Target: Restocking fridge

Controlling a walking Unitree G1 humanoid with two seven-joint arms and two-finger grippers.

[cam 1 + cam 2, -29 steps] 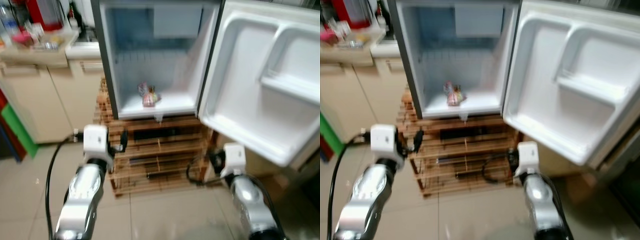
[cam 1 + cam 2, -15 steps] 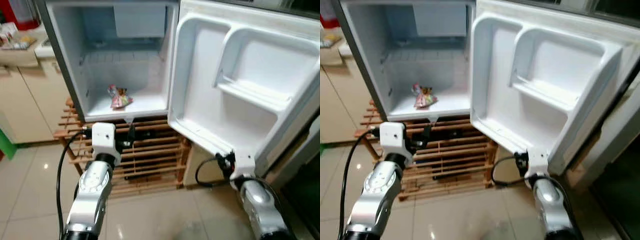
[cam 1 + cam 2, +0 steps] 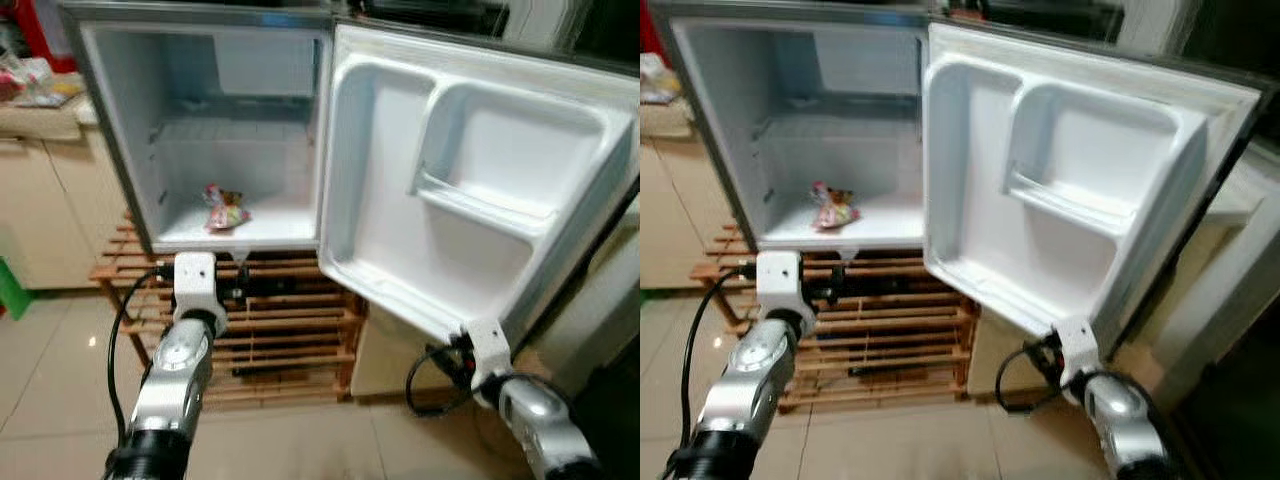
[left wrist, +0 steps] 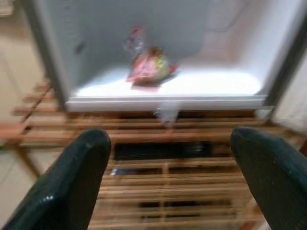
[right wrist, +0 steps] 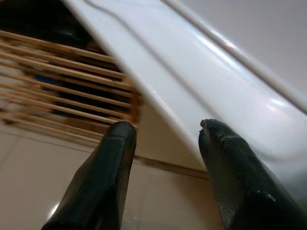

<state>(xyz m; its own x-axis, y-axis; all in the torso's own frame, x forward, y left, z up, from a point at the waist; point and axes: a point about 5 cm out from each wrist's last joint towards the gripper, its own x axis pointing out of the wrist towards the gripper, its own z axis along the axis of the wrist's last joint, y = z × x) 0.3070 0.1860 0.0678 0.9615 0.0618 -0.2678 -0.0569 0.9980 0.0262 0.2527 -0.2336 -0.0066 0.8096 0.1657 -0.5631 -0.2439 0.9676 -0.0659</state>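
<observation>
Below, fridge [image 3: 120, 130] door [image 3: 470, 190] swung wide rightward, snack packet [image 3: 226, 207] lying inside, left end effector [image 4: 165, 143] and right end effector [image 5: 165, 139] spread, empty.

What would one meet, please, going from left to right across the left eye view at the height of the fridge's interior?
Beige cabinet → fridge's left wall → snack packet on the fridge floor → open fridge door with its door shelf.

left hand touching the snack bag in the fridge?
Apart. In the left wrist view the open left hand is outside the fridge, in front of the wooden rack; the snack bag lies well inside.
</observation>
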